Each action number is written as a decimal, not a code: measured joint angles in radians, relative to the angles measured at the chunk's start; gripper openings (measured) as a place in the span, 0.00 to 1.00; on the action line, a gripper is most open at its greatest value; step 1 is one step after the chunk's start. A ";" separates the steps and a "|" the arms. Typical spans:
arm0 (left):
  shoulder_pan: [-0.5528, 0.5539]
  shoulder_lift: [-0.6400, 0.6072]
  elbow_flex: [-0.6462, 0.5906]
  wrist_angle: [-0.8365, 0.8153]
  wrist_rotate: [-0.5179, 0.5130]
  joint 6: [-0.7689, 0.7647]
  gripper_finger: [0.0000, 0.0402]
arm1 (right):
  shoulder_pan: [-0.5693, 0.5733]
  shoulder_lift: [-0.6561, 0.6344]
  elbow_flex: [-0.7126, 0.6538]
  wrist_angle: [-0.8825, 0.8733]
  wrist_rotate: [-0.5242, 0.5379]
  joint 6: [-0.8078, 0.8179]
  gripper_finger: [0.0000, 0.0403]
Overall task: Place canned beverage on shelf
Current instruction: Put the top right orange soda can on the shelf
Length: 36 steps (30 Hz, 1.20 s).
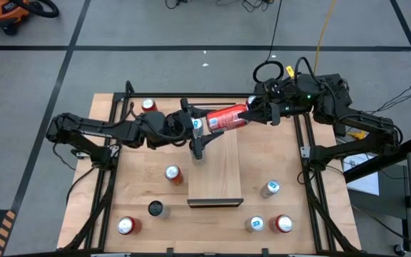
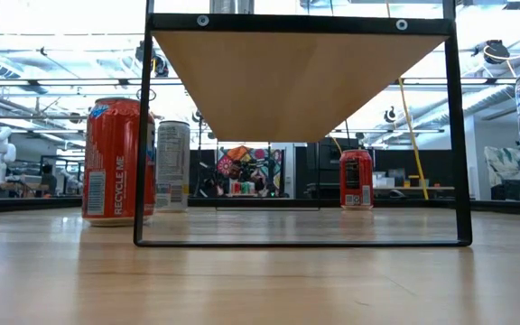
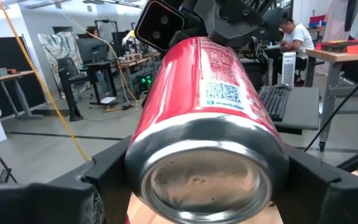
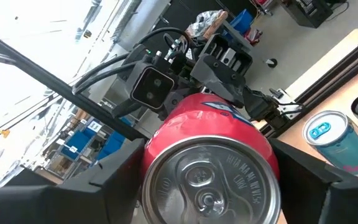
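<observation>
The red can [image 1: 226, 118] is held horizontally in the air above the far end of the shelf [image 1: 216, 171], suspended between both arms. The left gripper [image 1: 200, 127] is clenched around the can's base end, and the right gripper [image 1: 252, 114] is clenched around its lid end; in each wrist view the can is seen flanked by that arm's jaws. A handover is judged to be in progress. If both jaws are released together, the can may be dropped onto the shelf and rolled off. If one arm is moved while both remain clenched, the can may be dented or twisted loose. Other cans standing on the bench [image 1: 262, 157] are not all well apart from the shelf.
</observation>
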 joint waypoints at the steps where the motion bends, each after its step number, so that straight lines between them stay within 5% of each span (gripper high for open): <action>1: -0.003 0.000 -0.001 0.008 -0.003 -0.001 0.73 | 0.000 0.000 0.000 0.005 0.000 0.000 0.69; 13: -0.023 -0.029 -0.001 0.093 -0.009 -0.153 0.73 | 0.000 -0.002 0.000 0.166 0.001 -0.028 0.88; 24: -0.028 -0.040 -0.001 0.473 -0.024 -0.396 0.72 | 0.000 -0.004 0.001 0.442 0.117 -0.263 0.88; 36: -0.019 -0.011 -0.001 0.583 0.037 -0.742 0.72 | 0.010 0.010 0.000 0.556 0.190 -0.423 0.88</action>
